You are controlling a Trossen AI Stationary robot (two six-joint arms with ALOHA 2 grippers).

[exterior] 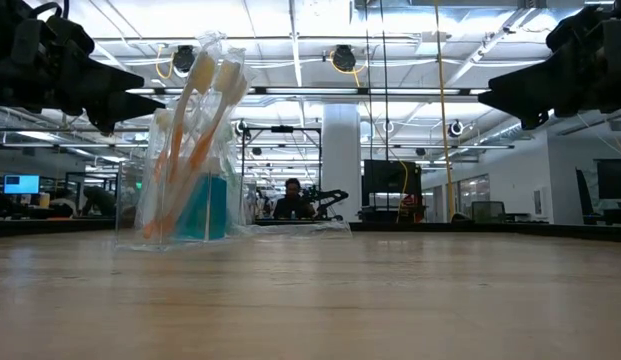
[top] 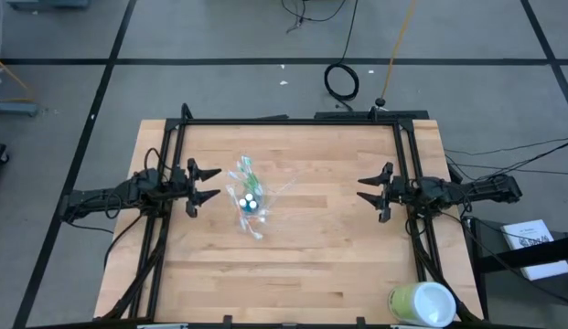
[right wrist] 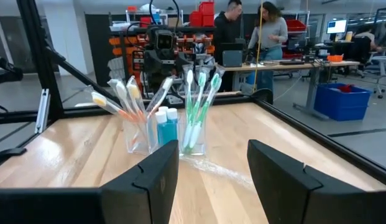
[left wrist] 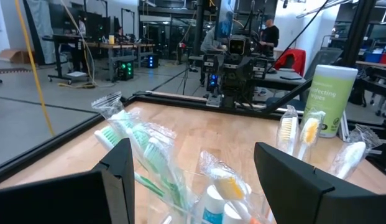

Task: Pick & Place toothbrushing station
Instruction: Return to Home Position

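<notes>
Clear organizer [top: 250, 203] upright on surface [top: 302, 265], toward left arm's side. Toothbrushes [right wrist: 196, 106] in outer sections, blue tubes [right wrist: 166, 127] in middle. Left tool [top: 210, 183] released, just beside organizer. Right tool [top: 364, 188] released, well apart.

a pale wooden table [top: 329, 247] fills the middle of the high view, its boards running left to right, with a black frame [top: 293, 120] along its upper edge and down both sides. left of centre a small clear holder [top: 238, 203] stands upright on the wood. green toothbrushes [top: 244, 169] lean out of it toward the top of the frame, pale toothbrushes [top: 254, 228] lean toward the bottom, and the white-capped blue tubes [top: 251, 203] sit between the two bunches. crumpled clear wrapping [top: 282, 190] lies on the boards just right of the holder. well apart from all that, at the table's lower right corner, stands a large green-and-white cup [top: 421, 304]
</notes>
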